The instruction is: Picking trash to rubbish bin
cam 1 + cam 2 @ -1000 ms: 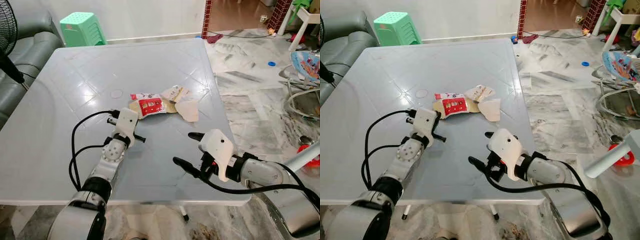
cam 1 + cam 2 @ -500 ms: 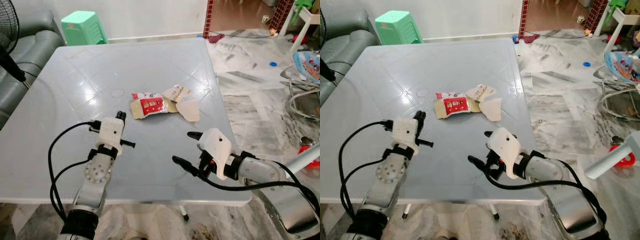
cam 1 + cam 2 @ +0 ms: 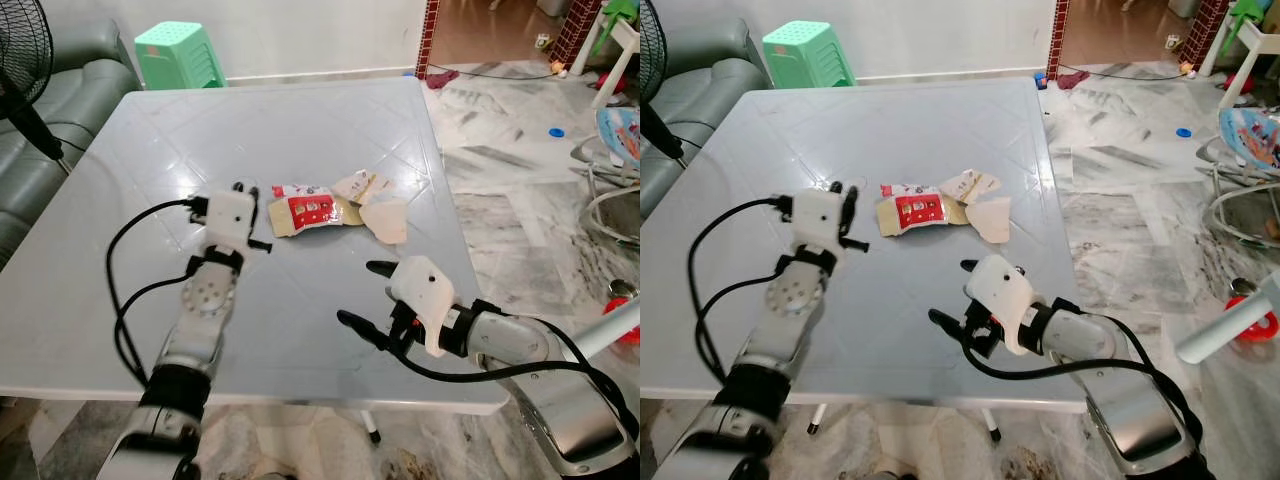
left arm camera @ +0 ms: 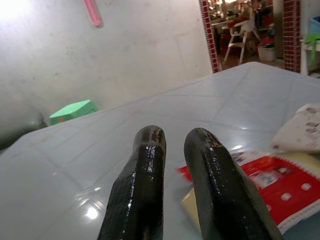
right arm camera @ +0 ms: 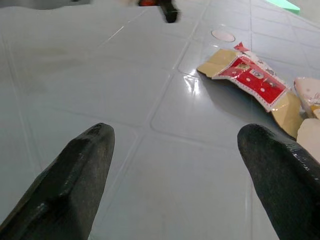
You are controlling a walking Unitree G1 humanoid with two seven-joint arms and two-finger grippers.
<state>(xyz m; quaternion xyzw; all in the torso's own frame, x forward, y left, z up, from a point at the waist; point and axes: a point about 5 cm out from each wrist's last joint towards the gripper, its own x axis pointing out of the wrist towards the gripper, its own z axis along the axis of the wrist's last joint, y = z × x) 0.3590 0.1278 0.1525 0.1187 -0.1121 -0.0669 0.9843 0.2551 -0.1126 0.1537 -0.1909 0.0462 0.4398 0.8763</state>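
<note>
- The left gripper (image 3: 243,190) hovers low over the table, just beside the left end of the red and white wrapper (image 3: 305,207); its two black fingers (image 4: 142,185) stand close together with only a thin gap between them, and they hold nothing.
- The right gripper (image 3: 365,300) hangs over the near part of the table (image 3: 150,140), well apart from the trash; its fingers (image 5: 80,165) are spread wide and it is empty.
- The trash lies in one small group near the middle of the table: the red and white wrapper, flat on a yellowish inner flap, then a printed paper scrap (image 3: 358,186) touching it, and a pale torn piece (image 3: 388,220) beside that.
- I judge that all three pieces are very light, thin and soft. They will bend or crumple under the fingers and they are not fragile.
- The table looks smooth and glossy, so a flat wrapper may slide away when it is pushed from the side.
- A good place to take hold seems to be the left edge of the wrapper, where the flap lifts a little from the surface, or the curled edge of the pale piece.
- The fingers probably must open more first.
- I cannot see the rubbish bin in these views.
</note>
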